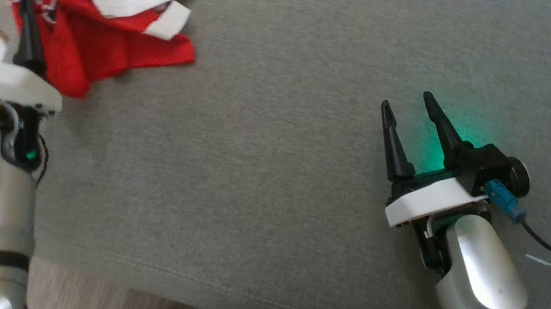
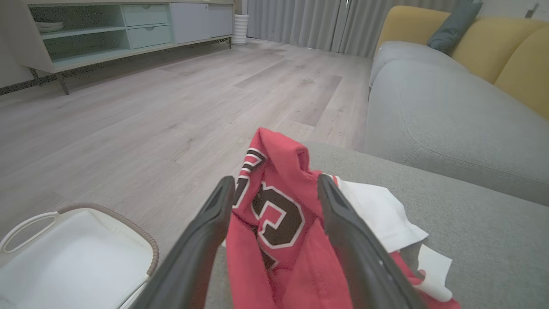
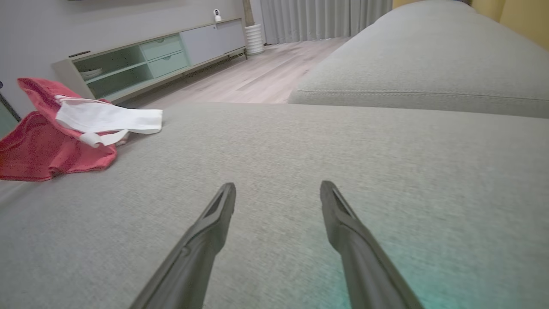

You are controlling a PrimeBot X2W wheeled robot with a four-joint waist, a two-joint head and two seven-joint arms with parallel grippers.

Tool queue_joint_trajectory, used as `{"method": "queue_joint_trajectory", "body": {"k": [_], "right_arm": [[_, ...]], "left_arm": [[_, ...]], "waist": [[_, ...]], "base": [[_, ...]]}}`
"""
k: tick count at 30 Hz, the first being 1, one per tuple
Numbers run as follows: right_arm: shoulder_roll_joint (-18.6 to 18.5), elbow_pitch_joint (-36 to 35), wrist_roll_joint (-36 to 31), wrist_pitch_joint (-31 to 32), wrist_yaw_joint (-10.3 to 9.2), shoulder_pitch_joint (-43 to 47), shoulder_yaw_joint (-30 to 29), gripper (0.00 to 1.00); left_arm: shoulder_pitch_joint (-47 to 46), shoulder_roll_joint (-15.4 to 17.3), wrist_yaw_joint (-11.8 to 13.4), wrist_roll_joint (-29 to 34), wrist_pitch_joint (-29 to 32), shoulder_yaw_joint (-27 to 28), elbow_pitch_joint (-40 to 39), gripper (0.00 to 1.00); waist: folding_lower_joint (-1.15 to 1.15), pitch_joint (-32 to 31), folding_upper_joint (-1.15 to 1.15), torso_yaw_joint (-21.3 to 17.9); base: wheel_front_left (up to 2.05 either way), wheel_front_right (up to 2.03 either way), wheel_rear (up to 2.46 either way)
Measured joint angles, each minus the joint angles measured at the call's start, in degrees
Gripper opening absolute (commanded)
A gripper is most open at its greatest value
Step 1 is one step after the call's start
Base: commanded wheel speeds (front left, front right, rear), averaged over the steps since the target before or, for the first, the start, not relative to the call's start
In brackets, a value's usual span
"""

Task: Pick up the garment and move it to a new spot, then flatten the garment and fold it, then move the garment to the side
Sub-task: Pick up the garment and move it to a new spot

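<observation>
Two grippers are shown, both with fingers spread. The left gripper [image 1: 3, 4] is set against the garment [image 1: 106, 47], which lies crumpled at the far left of the grey cushion [image 1: 264, 163]. No long axis can be told. One red corner points rightward. The right gripper [image 1: 407, 101] is held well apart.
</observation>
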Motion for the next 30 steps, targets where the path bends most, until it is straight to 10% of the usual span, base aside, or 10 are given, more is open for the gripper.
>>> {"method": "queue_joint_trajectory", "body": {"k": [10,11,12,30], "right_arm": [[-0.09,-2.20,-0.33,0.48,0.00,-1.46,-0.10,1.00],[-0.09,-2.29,-0.32,0.48,0.00,-1.79,-0.09,1.00],[-0.08,-2.42,-0.32,0.48,0.00,-2.03,-0.12,1.00],[-0.05,0.66,6.30,-0.76,0.00,-2.71,0.08,1.00]], "left_arm": [[-7.43,2.98,-0.36,1.07,-0.02,1.04,11.17,1.00],[-8.02,3.32,-0.35,1.08,-0.02,1.44,12.04,0.84],[-8.45,3.69,-0.35,1.24,-0.02,1.52,12.62,0.00],[-10.05,2.29,-1.01,6.27,-0.02,-7.35,-5.42,0.00]], "waist": [[-0.01,3.96,0.00,-4.56],[-0.01,4.33,0.00,-4.98],[0.00,4.63,0.00,-5.40],[-0.01,0.14,0.00,-12.99]], "base": [[0.00,0.00,0.00],[0.00,0.00,0.00],[0.00,0.00,0.00],[0.00,0.00,0.00]]}}
